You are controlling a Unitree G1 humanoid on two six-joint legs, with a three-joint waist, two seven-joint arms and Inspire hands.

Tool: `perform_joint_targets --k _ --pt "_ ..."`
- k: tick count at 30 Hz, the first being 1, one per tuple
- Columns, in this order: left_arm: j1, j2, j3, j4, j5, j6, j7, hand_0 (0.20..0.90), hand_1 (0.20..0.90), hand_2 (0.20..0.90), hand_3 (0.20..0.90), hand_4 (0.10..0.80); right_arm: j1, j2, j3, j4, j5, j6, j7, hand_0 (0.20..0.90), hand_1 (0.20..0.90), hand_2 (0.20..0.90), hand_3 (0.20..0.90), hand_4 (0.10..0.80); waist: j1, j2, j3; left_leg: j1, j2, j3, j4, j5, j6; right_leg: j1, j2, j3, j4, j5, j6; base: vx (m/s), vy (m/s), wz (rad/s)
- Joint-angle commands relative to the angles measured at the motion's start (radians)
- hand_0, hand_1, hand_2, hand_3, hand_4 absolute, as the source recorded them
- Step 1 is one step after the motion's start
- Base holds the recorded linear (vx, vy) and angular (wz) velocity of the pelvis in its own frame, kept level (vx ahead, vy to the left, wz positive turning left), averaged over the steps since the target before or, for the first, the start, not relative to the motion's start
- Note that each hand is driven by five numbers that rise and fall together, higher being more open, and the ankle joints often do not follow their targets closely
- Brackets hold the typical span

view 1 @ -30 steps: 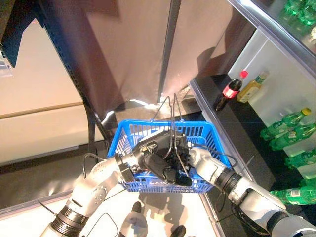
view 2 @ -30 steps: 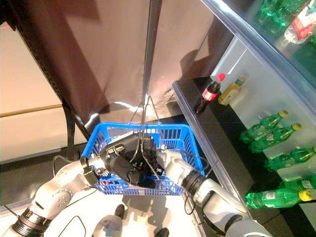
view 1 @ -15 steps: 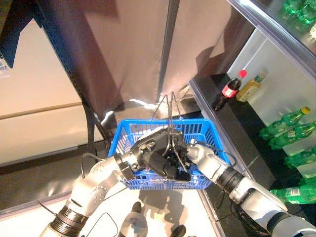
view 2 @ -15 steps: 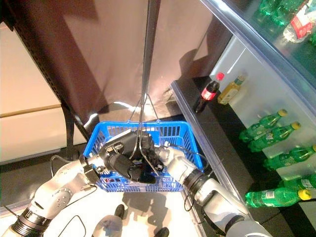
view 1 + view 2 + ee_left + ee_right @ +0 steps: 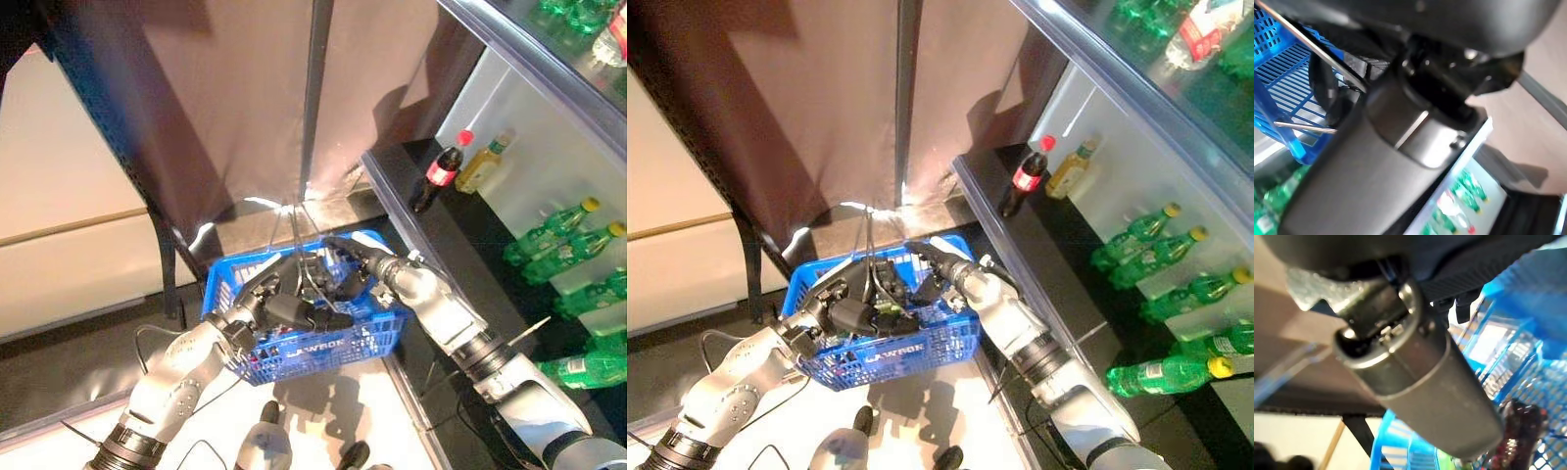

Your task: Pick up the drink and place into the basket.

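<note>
A blue plastic basket (image 5: 345, 342) with wire handles (image 5: 292, 227) hangs in front of me. My left hand (image 5: 290, 311) is curled round the handles at the basket's near side. My right hand (image 5: 351, 264) reaches over the basket's far right part, fingers stretched out and nothing seen in them. In the right wrist view a dark reddish bottle-like thing (image 5: 1520, 431) lies inside the basket; I cannot tell more about it. A cola bottle with a red cap (image 5: 438, 176) stands on the low shelf at the right.
A yellow bottle (image 5: 482, 164) stands beside the cola. Green bottles (image 5: 549, 240) lie in rows on the shelf further right, one (image 5: 588, 368) near my right arm. The dark shelf edge (image 5: 431, 257) runs close along the basket's right side. A metal post (image 5: 315, 98) rises behind.
The camera has shifted. My right hand has come up from beside the left hand low in the basket to its far right part. The basket now tilts.
</note>
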Motion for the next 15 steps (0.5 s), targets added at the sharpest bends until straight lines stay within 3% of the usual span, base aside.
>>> perform_joint_targets --k 1,8,15 --pt "-0.154 -0.138 0.096 -0.198 -0.043 -0.318 -0.012 0.300 0.300 0.300 0.200 0.100 -0.006 -0.048 -0.014 -0.056 0.040 -0.034 -0.082 0.900 0.900 0.900 0.900 0.800 -0.014 0.024 -0.231 0.015 -0.029 -0.025 0.000 -0.072 0.010 0.018 0.008 0.022 0.016 -0.015 0.049 -0.024 -0.005 -0.15" --pt "-0.133 -0.132 0.109 -0.155 0.012 -0.333 0.088 0.300 0.300 0.300 0.200 0.100 0.069 -0.073 -0.093 -0.150 0.110 -0.072 -0.165 0.900 0.900 0.900 0.900 0.800 -0.044 0.031 -0.226 0.022 -0.024 -0.002 0.000 -0.079 0.012 0.011 0.007 0.044 0.013 -0.010 0.054 -0.021 0.000 -0.08" --pt "-0.087 -0.133 0.127 -0.094 0.075 -0.348 0.160 0.300 0.300 0.300 0.200 0.100 0.184 -0.074 -0.186 -0.233 0.174 -0.208 -0.260 0.900 0.900 0.900 0.900 0.800 -0.078 0.048 -0.226 0.025 -0.022 0.025 0.001 -0.086 0.016 -0.002 0.002 0.062 0.015 -0.006 0.060 -0.022 0.018 -0.09"
